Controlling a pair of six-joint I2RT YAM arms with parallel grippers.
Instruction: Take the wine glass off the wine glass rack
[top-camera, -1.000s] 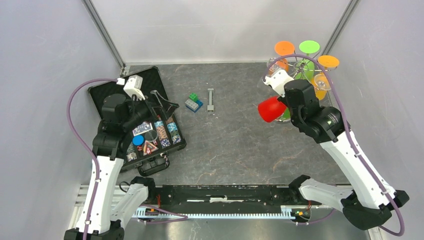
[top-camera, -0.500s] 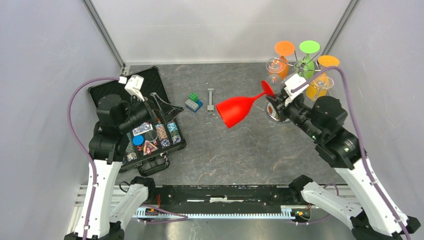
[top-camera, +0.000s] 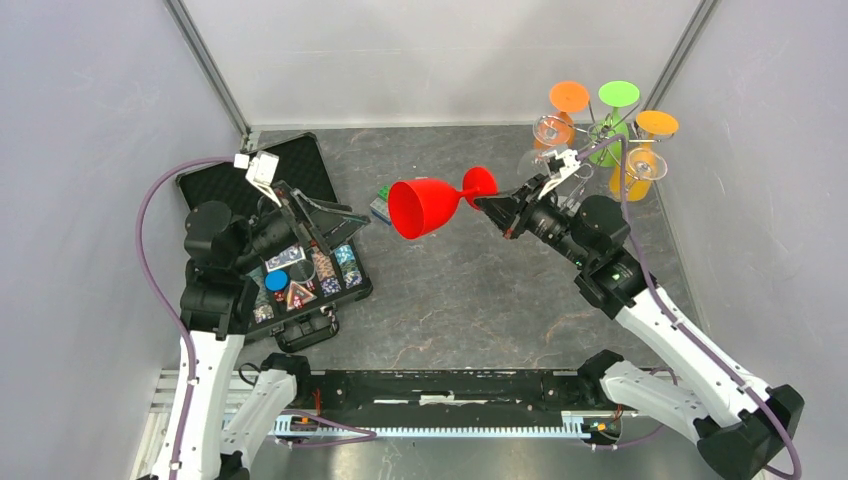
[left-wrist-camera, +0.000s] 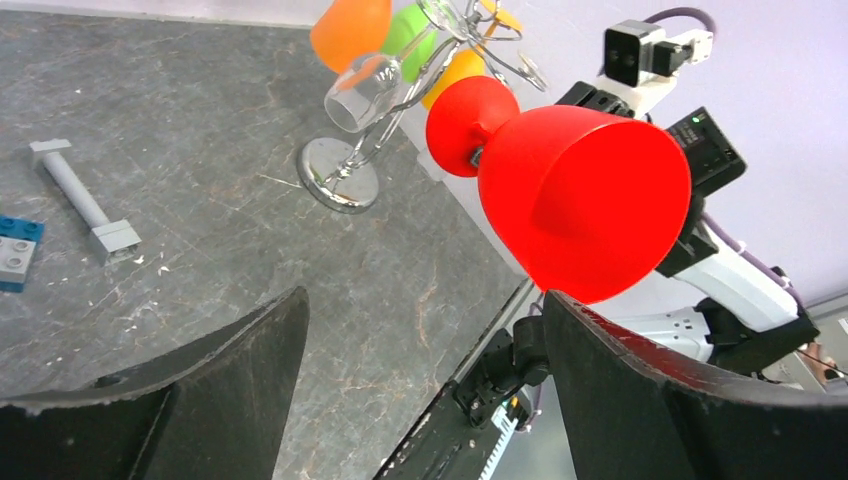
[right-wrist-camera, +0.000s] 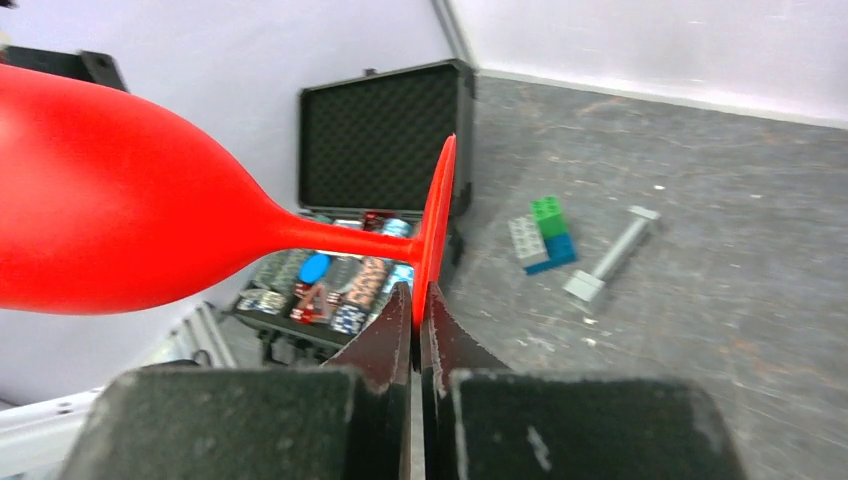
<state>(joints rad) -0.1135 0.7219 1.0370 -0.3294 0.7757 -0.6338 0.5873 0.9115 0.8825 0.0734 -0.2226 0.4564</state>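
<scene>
From the table's centre in the top view, the case (top-camera: 310, 165) is blocking 9 o'clock, and the wine glass rack (top-camera: 600, 135) is crowding 2 o'clock. The red wine glass (top-camera: 425, 205) is hanging sideways in mid-air at 11 o'clock, near the bricks (right-wrist-camera: 540, 235) and grey bar (right-wrist-camera: 610, 255). Bare tabletop (top-camera: 470, 300) is lying open from 4 to 7 o'clock.

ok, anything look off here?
The red glass lies sideways in mid-air over the table, pinched only by the rim of its foot in the right gripper: a thin hold. Nothing looks spilled or broken.
</scene>
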